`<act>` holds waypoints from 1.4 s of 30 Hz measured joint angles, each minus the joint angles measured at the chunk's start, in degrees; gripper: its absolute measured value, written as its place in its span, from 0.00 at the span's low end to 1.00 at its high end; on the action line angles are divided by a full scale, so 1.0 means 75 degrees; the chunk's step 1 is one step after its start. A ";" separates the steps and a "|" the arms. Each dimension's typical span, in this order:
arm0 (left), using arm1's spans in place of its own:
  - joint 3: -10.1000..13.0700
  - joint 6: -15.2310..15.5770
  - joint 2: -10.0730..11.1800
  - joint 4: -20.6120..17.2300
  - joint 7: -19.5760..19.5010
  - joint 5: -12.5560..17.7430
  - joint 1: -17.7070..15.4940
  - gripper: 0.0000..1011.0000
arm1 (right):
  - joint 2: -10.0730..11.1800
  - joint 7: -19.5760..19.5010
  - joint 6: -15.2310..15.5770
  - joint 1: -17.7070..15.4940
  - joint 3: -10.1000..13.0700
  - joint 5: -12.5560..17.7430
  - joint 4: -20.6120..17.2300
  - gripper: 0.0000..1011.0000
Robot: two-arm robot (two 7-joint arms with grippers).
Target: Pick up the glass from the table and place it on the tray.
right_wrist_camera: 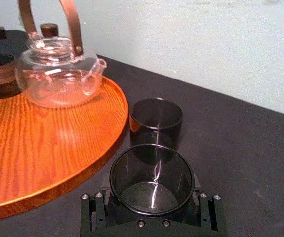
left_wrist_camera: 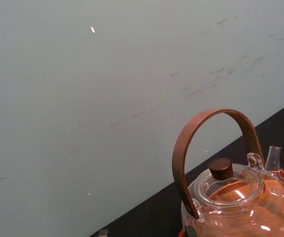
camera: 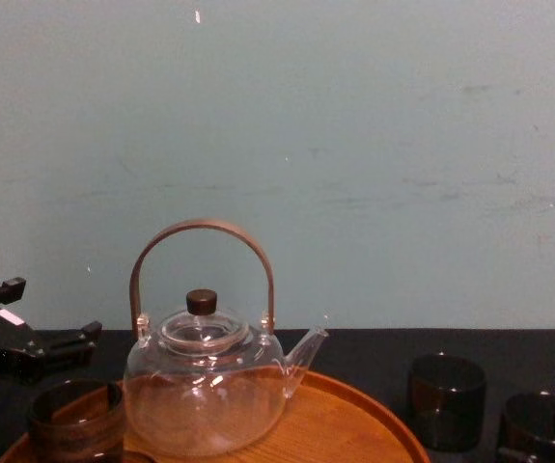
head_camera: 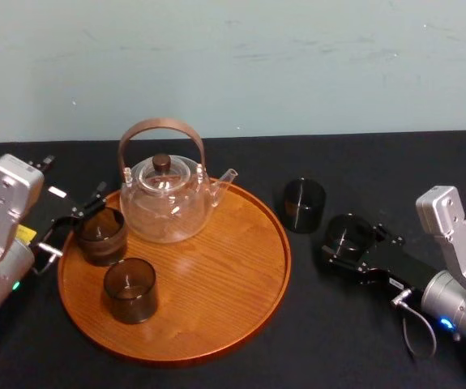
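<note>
Teapot (head_camera: 166, 203) sits on the tray (head_camera: 233, 279), glass (head_camera: 348, 235) right of it

The black counter (head_camera: 216, 158) carries the round wooden tray (head_camera: 241, 308), left of centre. Right of the tray, clear of its rim, a dark glass (head_camera: 304, 205) stands on the counter, and a second glass (head_camera: 348, 235) sits just beside it.

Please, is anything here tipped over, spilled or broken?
Nothing stands out. The teapot and two glasses stand upright on the tray; two more glasses stand upright on the table. The right pincer is around one of them; the left pincer is by the tray's left edge.
</note>
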 joint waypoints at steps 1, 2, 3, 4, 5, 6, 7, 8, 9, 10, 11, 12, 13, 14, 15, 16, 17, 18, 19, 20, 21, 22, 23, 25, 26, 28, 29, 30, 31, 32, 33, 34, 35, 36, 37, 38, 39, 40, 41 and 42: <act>0.0000 0.0000 0.0000 0.0000 0.0000 0.0000 0.0000 0.99 | 0.0028 -0.0001 0.0000 -0.0047 0.0004 0.0009 -0.0108 0.90; 0.0000 0.0000 0.0000 0.0000 0.0000 0.0000 -0.0001 0.99 | 0.0028 -0.0001 0.0000 -0.0047 0.0004 0.0009 -0.0108 0.90; 0.0000 0.0000 0.0000 0.0000 0.0000 0.0000 -0.0001 0.99 | 0.0055 -0.0001 0.0001 -0.0097 0.0010 0.0027 -0.0220 0.90; 0.0000 0.0000 0.0000 0.0000 0.0000 0.0000 -0.0001 0.99 | 0.0075 0.0000 0.0001 -0.0131 0.0014 0.0035 -0.0298 0.90; 0.0000 0.0000 0.0000 0.0000 0.0000 0.0000 0.0000 0.99 | 0.0087 0.0000 0.0003 -0.0150 0.0016 0.0043 -0.0348 0.90; 0.0000 0.0000 0.0000 0.0000 0.0000 0.0000 0.0000 0.99 | 0.0104 0.0001 0.0008 -0.0184 0.0018 0.0053 -0.0427 0.90; 0.0000 0.0000 0.0000 0.0000 0.0000 0.0000 -0.0001 0.99 | 0.0121 0.0003 0.0011 -0.0217 0.0018 0.0060 -0.0499 0.90; 0.0000 0.0000 0.0000 0.0000 0.0000 0.0000 -0.0001 0.99 | 0.0149 0.0014 0.0013 -0.0272 0.0018 0.0075 -0.0641 0.90; 0.0000 0.0000 0.0000 0.0000 0.0000 0.0000 0.0000 0.99 | 0.0165 0.0020 0.0014 -0.0303 0.0018 0.0086 -0.0710 0.90; 0.0000 0.0000 0.0000 0.0000 0.0000 0.0000 -0.0001 0.99 | 0.0201 0.0040 0.0014 -0.0362 0.0009 0.0099 -0.0858 0.90; 0.0000 0.0000 0.0000 0.0000 0.0000 0.0000 -0.0001 0.99 | 0.0218 0.0055 0.0014 -0.0390 -0.0004 0.0105 -0.0940 0.90; 0.0000 0.0000 0.0000 -0.0001 0.0000 0.0000 0.0000 0.99 | 0.0235 0.0073 0.0015 -0.0414 -0.0021 0.0109 -0.1013 0.90; 0.0000 0.0000 0.0000 -0.0001 0.0000 0.0000 -0.0001 0.99 | 0.0264 0.0102 0.0019 -0.0450 -0.0061 0.0110 -0.1139 0.90; 0.0000 0.0000 0.0000 0.0000 0.0000 0.0000 -0.0001 0.99 | 0.0281 0.0126 0.0022 -0.0466 -0.0094 0.0110 -0.1220 0.90; 0.0000 0.0000 0.0000 0.0000 0.0000 0.0000 -0.0001 0.99 | 0.0307 0.0164 0.0037 -0.0485 -0.0167 0.0100 -0.1346 0.90; 0.0000 0.0000 0.0000 0.0000 0.0000 0.0000 0.0000 0.99 | 0.0316 0.0184 0.0047 -0.0488 -0.0207 0.0092 -0.1406 0.90; 0.0000 0.0000 0.0000 0.0000 0.0000 0.0000 0.0000 0.99 | 0.0323 0.0200 0.0053 -0.0487 -0.0239 0.0083 -0.1450 0.90; 0.0000 0.0000 0.0000 0.0000 0.0000 0.0000 -0.0001 0.99 | 0.0335 0.0237 0.0072 -0.0486 -0.0336 0.0043 -0.1548 0.90; 0.0000 0.0000 0.0000 0.0000 0.0000 0.0000 0.0000 0.99 | 0.0337 0.0255 0.0080 -0.0482 -0.0393 0.0021 -0.1592 0.90; 0.0000 0.0000 0.0000 0.0000 0.0000 0.0000 0.0000 0.99 | 0.0338 0.0292 0.0098 -0.0460 -0.0493 -0.0024 -0.1673 0.90; 0.0000 0.0000 -0.0001 0.0000 0.0000 0.0000 0.0000 0.99 | 0.0338 0.0292 0.0098 -0.0460 -0.0493 -0.0024 -0.1673 0.90; 0.0000 0.0000 0.0000 0.0000 0.0000 0.0000 0.0000 0.99 | 0.0337 0.0309 0.0105 -0.0446 -0.0545 -0.0045 -0.1713 0.90; 0.0000 0.0000 0.0000 -0.0001 0.0000 0.0000 0.0000 0.99 | 0.0323 0.0337 0.0122 -0.0420 -0.0657 -0.0077 -0.1777 0.90; 0.0000 0.0000 0.0000 0.0000 0.0000 0.0000 -0.0001 0.99 | 0.0286 0.0382 0.0153 -0.0373 -0.0826 -0.0129 -0.1855 0.90; 0.0000 0.0000 0.0000 0.0000 0.0000 0.0000 -0.0001 0.99 | 0.0286 0.0382 0.0153 -0.0373 -0.0826 -0.0129 -0.1855 0.90; 0.0000 0.0000 0.0000 -0.0001 0.0000 0.0000 0.0000 0.99 | 0.0245 0.0415 0.0190 -0.0332 -0.0989 -0.0180 -0.1904 0.90; 0.0000 0.0000 0.0000 0.0000 0.0000 0.0000 0.0000 0.99 | 0.0215 0.0435 0.0218 -0.0303 -0.1095 -0.0206 -0.1923 0.90; 0.0000 0.0000 0.0000 0.0000 0.0000 0.0000 -0.0001 0.99 | 0.0203 0.0440 0.0228 -0.0290 -0.1135 -0.0218 -0.1927 0.90; 0.0000 0.0000 0.0000 0.0000 0.0000 0.0000 -0.0001 0.99 | 0.0190 0.0443 0.0245 -0.0277 -0.1182 -0.0236 -0.1930 0.90; 0.0000 -0.0001 0.0000 0.0000 0.0000 0.0000 0.0000 0.99 | 0.0161 0.0451 0.0281 -0.0254 -0.1284 -0.0271 -0.1938 0.90; 0.0000 0.0000 -0.0001 0.0000 0.0000 0.0000 -0.0001 0.99 | 0.0146 0.0456 0.0299 -0.0240 -0.1335 -0.0290 -0.1938 0.90; 0.0000 0.0000 0.0000 0.0000 0.0000 0.0000 0.0000 0.99 | 0.0118 0.0468 0.0341 -0.0211 -0.1421 -0.0317 -0.1939 0.90; 0.0000 0.0000 0.0000 0.0000 0.0000 0.0000 0.0000 0.99 | 0.0104 0.0473 0.0357 -0.0197 -0.1464 -0.0329 -0.1939 0.90; 0.0000 0.0000 0.0000 0.0000 0.0000 0.0000 0.0000 0.99 | 0.0071 0.0477 0.0389 -0.0169 -0.1548 -0.0358 -0.1932 0.90; 0.0000 0.0000 0.0000 -0.0001 0.0000 0.0000 0.0000 0.99 | 0.0071 0.0477 0.0389 -0.0169 -0.1548 -0.0358 -0.1932 0.90; 0.0000 0.0000 0.0000 0.0000 0.0000 0.0000 -0.0001 0.99 | 0.0056 0.0478 0.0404 -0.0156 -0.1585 -0.0369 -0.1924 0.90; 0.0000 0.0000 0.0000 0.0000 0.0000 0.0000 0.0000 0.99 | 0.0030 0.0480 0.0424 -0.0132 -0.1647 -0.0388 -0.1909 0.90; 0.0000 0.0000 0.0000 -0.0001 0.0000 0.0000 -0.0001 0.99 | 0.0015 0.0481 0.0432 -0.0120 -0.1681 -0.0401 -0.1898 0.90; 0.0000 0.0000 0.0000 0.0000 0.0000 0.0000 0.0000 0.99 | -0.0011 0.0484 0.0446 -0.0096 -0.1743 -0.0424 -0.1873 0.90; 0.0000 0.0000 0.0000 0.0000 0.0000 0.0000 0.0000 0.99 | -0.0025 0.0488 0.0451 -0.0084 -0.1772 -0.0433 -0.1859 0.90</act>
